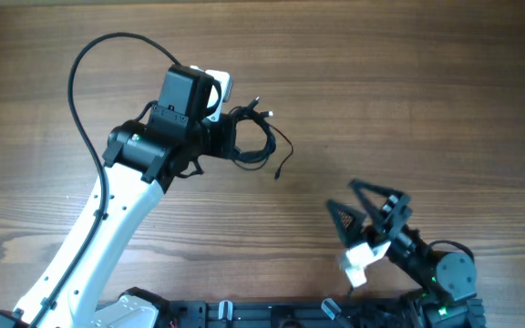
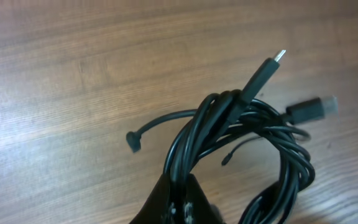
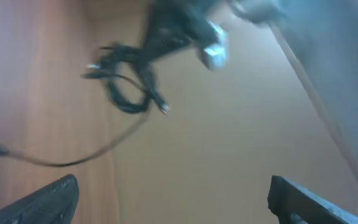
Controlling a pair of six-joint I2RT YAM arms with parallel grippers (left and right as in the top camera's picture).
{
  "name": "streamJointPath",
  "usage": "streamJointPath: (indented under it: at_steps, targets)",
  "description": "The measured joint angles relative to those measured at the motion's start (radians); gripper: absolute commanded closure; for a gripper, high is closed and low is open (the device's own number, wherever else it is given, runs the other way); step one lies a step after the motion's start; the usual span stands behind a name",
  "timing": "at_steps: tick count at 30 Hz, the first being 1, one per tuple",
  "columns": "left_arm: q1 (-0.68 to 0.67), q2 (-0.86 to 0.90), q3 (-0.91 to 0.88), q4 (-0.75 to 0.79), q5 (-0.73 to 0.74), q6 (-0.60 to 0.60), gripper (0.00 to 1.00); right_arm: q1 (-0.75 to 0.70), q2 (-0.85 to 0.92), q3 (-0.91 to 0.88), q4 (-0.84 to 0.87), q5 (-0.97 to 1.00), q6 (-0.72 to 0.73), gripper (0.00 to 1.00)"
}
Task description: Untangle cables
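Tightly, the left claw [image 2: 180, 202] grips the cables [image 2: 197, 130], coiled just beyond it.

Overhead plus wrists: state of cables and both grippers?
cables: bunched in a tangled coil, plug ends sticking out, pinched by the left gripper
left gripper: shut on the cables
right gripper: open, empty, apart from the cables

Overhead straight down on table [image 1: 408, 73]; left wrist close on cables [image 2: 204, 127]; right wrist shares them, farther.
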Motion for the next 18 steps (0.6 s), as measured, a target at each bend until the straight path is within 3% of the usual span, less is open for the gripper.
streamJointPath:
  at_steps: [2,5,10,13,16,18]
  targets:
    - [0.000,0.000,0.000,0.015,0.000,-0.003,0.96,0.000,0.111,0.016,0.069,0.065,0.148,0.00]
    - [0.000,0.000,0.000,0.021,0.000,-0.005,0.96,0.000,0.281,0.109,0.076,0.102,0.250,0.00]
    - [0.000,0.000,0.000,0.043,0.000,-0.005,0.96,0.000,0.641,0.417,0.083,0.083,0.404,0.00]
    - [0.009,0.000,0.000,0.048,0.002,-0.007,0.96,0.000,0.742,0.485,0.083,-0.072,0.431,0.00]
    - [0.092,0.000,0.000,0.056,0.007,-0.013,0.96,0.001,0.777,0.488,0.035,-0.439,0.454,0.00]
    - [0.201,0.000,0.000,0.062,0.076,0.052,0.96,0.002,0.811,0.488,0.004,-0.687,0.548,0.00]
